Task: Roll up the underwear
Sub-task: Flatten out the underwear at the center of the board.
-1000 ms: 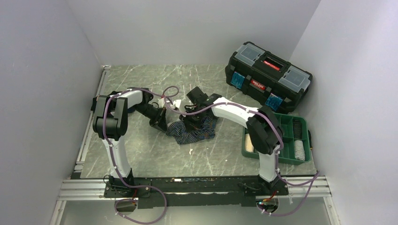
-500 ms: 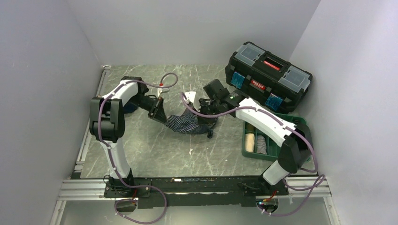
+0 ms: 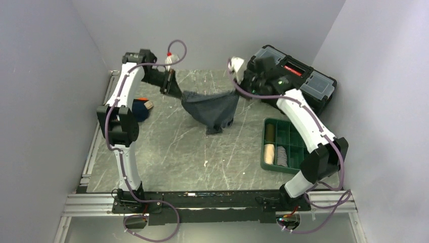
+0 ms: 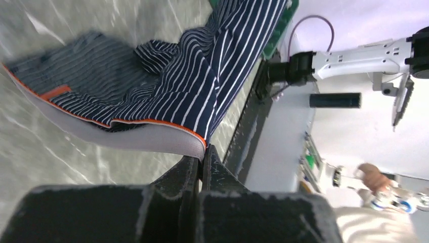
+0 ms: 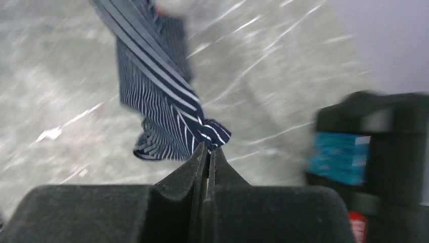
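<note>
Underwear, the navy pair with thin white stripes, hung spread between the two grippers above the far middle of the table. Whether its lowest fold touched the marbled top could not be told. The left gripper was at the cloth's left corner. In the left wrist view its jaws were pinched shut on the white waistband, which had an orange edge. The right gripper was at the cloth's right corner. In the right wrist view its jaws were closed tight on a small bunch of striped fabric, and the rest trailed off blurred to the left. A second pair, dark with a bit of orange showing, lay at the left edge of the table, partly hidden by the left arm. The toolbox sat in the far right corner, just behind the right arm. The green tray stood near the right edge, with three rolls in its left compartments.
</note>
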`<state>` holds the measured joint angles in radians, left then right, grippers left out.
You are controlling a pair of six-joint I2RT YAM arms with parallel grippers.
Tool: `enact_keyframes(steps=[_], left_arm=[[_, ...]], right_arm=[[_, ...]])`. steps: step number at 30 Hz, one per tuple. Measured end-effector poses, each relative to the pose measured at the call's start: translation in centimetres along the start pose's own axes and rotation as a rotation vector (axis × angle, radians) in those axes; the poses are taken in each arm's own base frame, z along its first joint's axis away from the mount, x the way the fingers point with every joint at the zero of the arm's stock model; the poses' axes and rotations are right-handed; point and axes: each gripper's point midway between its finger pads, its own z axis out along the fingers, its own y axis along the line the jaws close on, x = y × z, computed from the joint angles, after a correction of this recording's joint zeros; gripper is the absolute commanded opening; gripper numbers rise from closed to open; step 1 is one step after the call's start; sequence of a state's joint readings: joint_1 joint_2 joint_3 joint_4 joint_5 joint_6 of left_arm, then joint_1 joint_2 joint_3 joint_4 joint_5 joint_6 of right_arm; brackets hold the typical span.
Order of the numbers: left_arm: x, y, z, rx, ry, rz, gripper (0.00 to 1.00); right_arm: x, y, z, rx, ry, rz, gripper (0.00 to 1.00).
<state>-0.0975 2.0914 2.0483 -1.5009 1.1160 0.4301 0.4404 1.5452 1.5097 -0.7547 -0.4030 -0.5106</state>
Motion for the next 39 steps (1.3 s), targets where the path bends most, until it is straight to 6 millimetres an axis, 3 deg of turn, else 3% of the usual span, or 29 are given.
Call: enact_keyframes(steps=[3, 6, 11, 15, 18, 21, 22, 25, 27, 29, 31, 33, 39], left_arm=[[-4.6, -1.4, -1.5, -0.035, -0.106, 0.103, 0.00], [-8.6, -4.0, -3.0, -0.008, -0.226, 0.215, 0.00], [-9.7, -6.0, -3.9, 0.031, -0.349, 0.266, 0.00], [-9.1, -7.2, -4.3, 0.040, -0.382, 0.325, 0.00], [-6.1, -6.3, -3.2, 0.019, -0.342, 0.339, 0.02], [-0.7, -3.7, -0.3, 0.005, -0.231, 0.277, 0.11], [1.5, -2.7, 1.0, 0.008, -0.183, 0.250, 0.13], [10.8, 0.3, 5.3, 0.040, 0.039, 0.101, 0.28], [15.9, 0.9, 6.9, 0.078, 0.168, 0.029, 0.38], [20.2, 0.7, 7.4, 0.119, 0.293, -0.033, 0.53], [22.1, 0.4, 7.2, 0.145, 0.362, -0.051, 0.59], [22.5, 0.3, 6.9, 0.152, 0.382, -0.041, 0.64], [21.3, 0.4, 5.6, 0.119, 0.395, 0.001, 0.69]], right_arm=[[-5.1, -5.9, -2.7, 0.148, -0.132, -0.033, 0.00], [-8.6, -9.1, -4.8, 0.245, -0.229, -0.070, 0.00], [-11.8, -9.7, -6.1, 0.284, -0.325, -0.125, 0.00], [-11.2, -8.5, -6.0, 0.262, -0.341, -0.136, 0.00], [-7.2, -5.2, -5.3, 0.189, -0.296, -0.120, 0.00], [-2.2, -0.3, -4.3, 0.080, -0.227, -0.111, 0.06], [-0.5, 1.6, -3.9, 0.035, -0.202, -0.110, 0.09], [5.1, 7.8, -2.5, -0.138, -0.103, -0.093, 0.26], [8.6, 11.4, -2.0, -0.254, -0.035, -0.075, 0.41], [11.5, 13.6, -2.0, -0.322, 0.026, -0.053, 0.48], [13.3, 14.7, -2.5, -0.350, 0.069, -0.039, 0.53], [13.4, 14.8, -2.8, -0.349, 0.071, -0.042, 0.57], [12.5, 13.1, -2.6, -0.267, 0.057, -0.070, 0.59]])
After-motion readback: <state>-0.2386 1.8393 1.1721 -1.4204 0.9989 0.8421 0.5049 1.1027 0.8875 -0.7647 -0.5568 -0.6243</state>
